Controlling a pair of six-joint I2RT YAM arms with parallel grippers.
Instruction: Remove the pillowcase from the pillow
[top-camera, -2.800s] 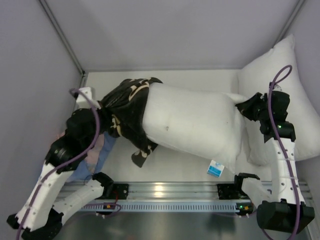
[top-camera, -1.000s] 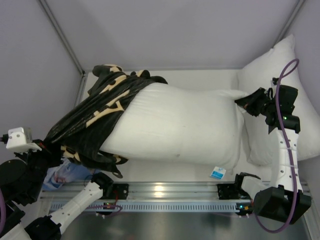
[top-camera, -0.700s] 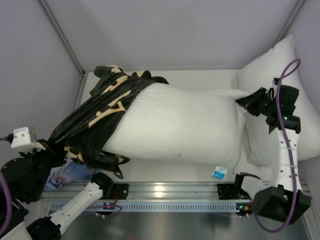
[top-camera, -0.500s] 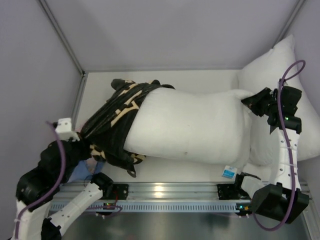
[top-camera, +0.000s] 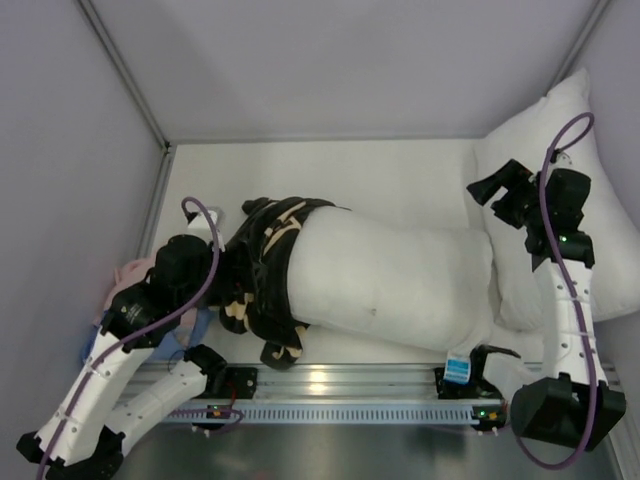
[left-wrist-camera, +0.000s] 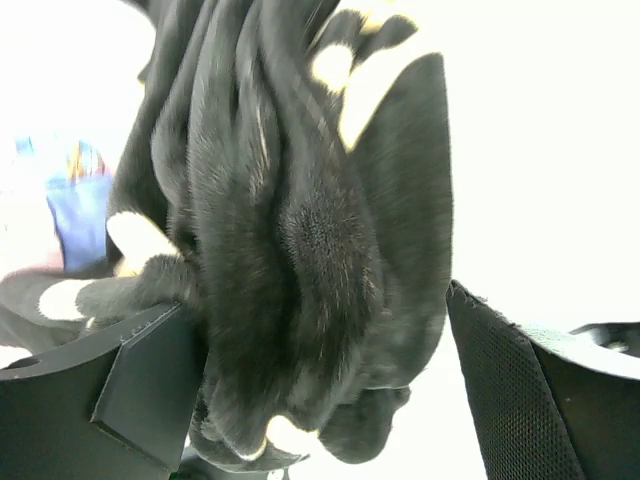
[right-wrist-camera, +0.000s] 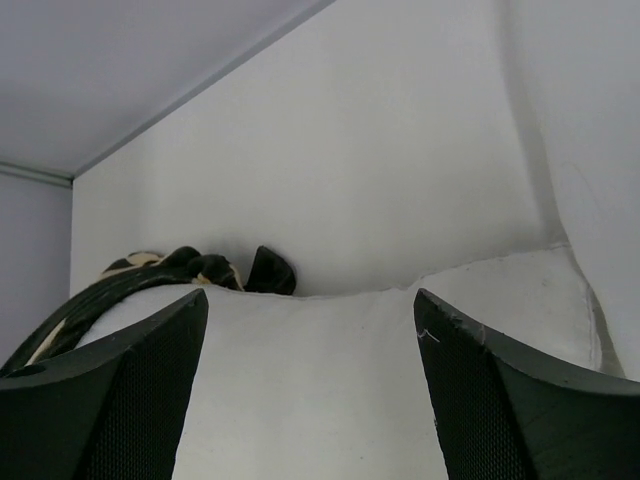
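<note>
The black flower-print pillowcase (top-camera: 262, 262) is bunched over the left end of the white pillow (top-camera: 390, 285). The pillow lies across the table (top-camera: 400, 170), most of its body bare, with its blue-and-white tag (top-camera: 457, 366) at the near right corner. The left gripper (left-wrist-camera: 322, 300) stands wide open with a thick fold of the plush between its 2 fingers, brushing the left one and clear of the other, so nothing is clamped. The right gripper (right-wrist-camera: 310, 295) is likewise released, hovering just above the pillow's right end and holding nothing. The step in hand looks like taking holds for a pull. The left should close deep on the gathered fabric only, not the stuffing beneath, since a shallow bite on plush would likely slip, while the right pinches the pillow's right end to anchor it. The pull should then run leftward along the pillow's length, low and steady, clear of the pink and blue cloths (top-camera: 125, 275) by the left wall
</note>
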